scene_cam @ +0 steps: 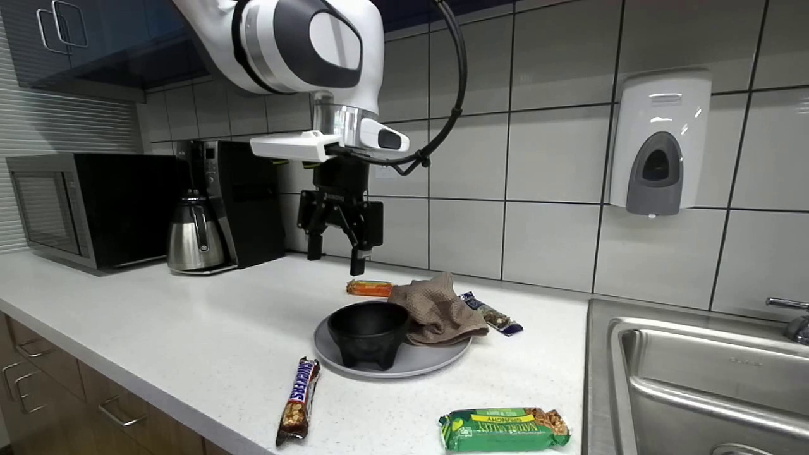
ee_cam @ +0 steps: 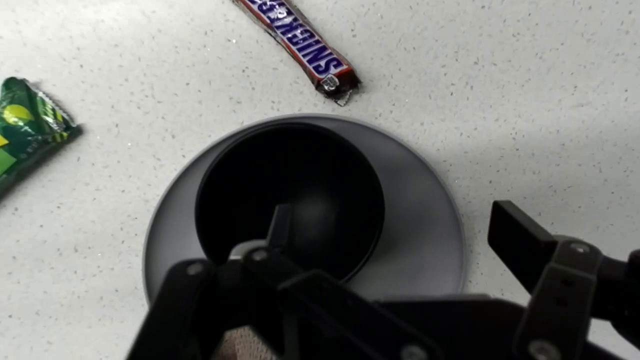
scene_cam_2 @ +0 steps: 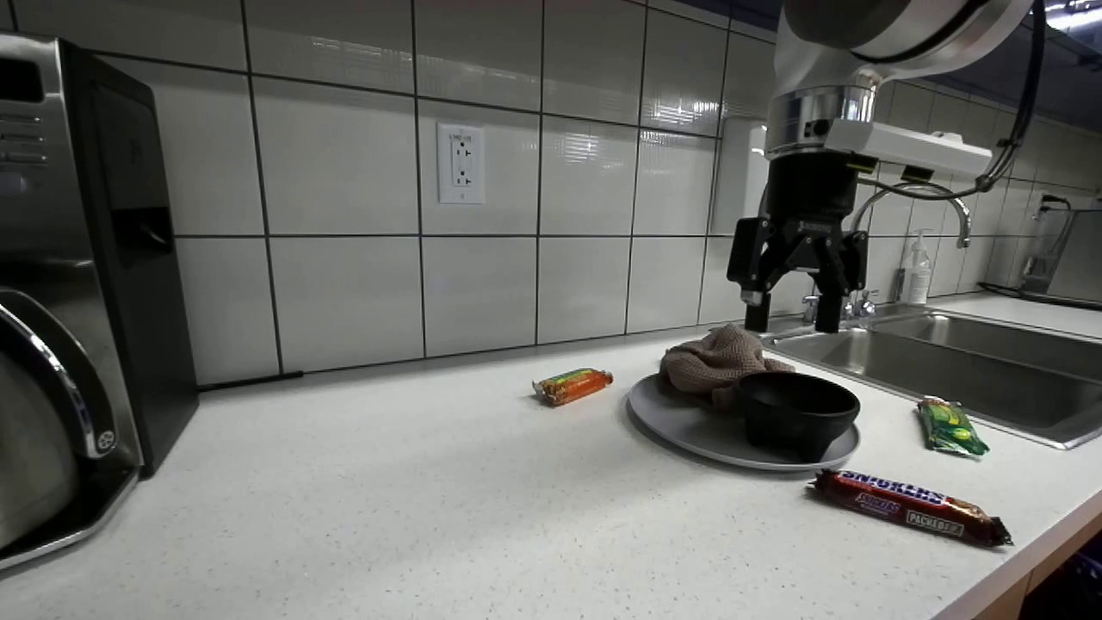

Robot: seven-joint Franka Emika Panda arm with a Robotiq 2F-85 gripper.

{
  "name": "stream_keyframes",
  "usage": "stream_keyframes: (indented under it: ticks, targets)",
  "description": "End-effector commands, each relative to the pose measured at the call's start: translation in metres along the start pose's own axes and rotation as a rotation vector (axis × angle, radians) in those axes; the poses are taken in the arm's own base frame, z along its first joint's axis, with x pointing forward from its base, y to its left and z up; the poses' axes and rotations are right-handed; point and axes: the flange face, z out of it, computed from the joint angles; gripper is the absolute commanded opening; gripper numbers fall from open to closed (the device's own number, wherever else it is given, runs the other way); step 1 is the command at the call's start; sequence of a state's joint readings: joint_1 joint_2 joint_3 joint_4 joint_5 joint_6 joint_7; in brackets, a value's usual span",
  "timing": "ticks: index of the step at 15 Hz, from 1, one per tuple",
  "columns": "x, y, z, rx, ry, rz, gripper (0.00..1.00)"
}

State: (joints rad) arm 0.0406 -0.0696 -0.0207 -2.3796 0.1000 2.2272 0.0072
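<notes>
My gripper is open and empty in both exterior views [scene_cam: 336,258] [scene_cam_2: 792,315], held above the counter over the plate area. In the wrist view its fingers [ee_cam: 392,216] are spread wide, touching nothing. Below is a black footed bowl [scene_cam: 370,332] [scene_cam_2: 801,422] [ee_cam: 295,175] standing on a grey plate [scene_cam: 436,360] [scene_cam_2: 689,426] [ee_cam: 425,225]. A crumpled brown cloth [scene_cam: 436,309] [scene_cam_2: 715,362] lies partly on the plate beside the bowl. In the wrist view the cloth [ee_cam: 250,345] is mostly hidden behind the gripper.
Around the plate lie a Snickers bar [scene_cam: 298,401] [scene_cam_2: 913,508] [ee_cam: 300,42], a green granola packet [scene_cam: 502,430] [scene_cam_2: 950,426] [ee_cam: 25,125], an orange packet [scene_cam: 370,289] [scene_cam_2: 572,387] and a dark blue wrapped bar [scene_cam: 496,315]. A sink [scene_cam: 714,354], coffee maker [scene_cam: 246,202] and microwave [scene_cam: 120,208] flank them.
</notes>
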Motion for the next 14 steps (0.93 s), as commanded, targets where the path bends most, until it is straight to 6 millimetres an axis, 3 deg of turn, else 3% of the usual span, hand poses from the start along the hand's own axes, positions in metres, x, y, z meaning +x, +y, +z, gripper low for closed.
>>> stream_keyframes:
  ticks: [1, 14]
  targets:
    - [0.009, 0.000, 0.012, -0.026, 0.020, -0.025, 1.00]
    - [0.023, -0.003, 0.057, -0.064, -0.008, -0.044, 1.00]
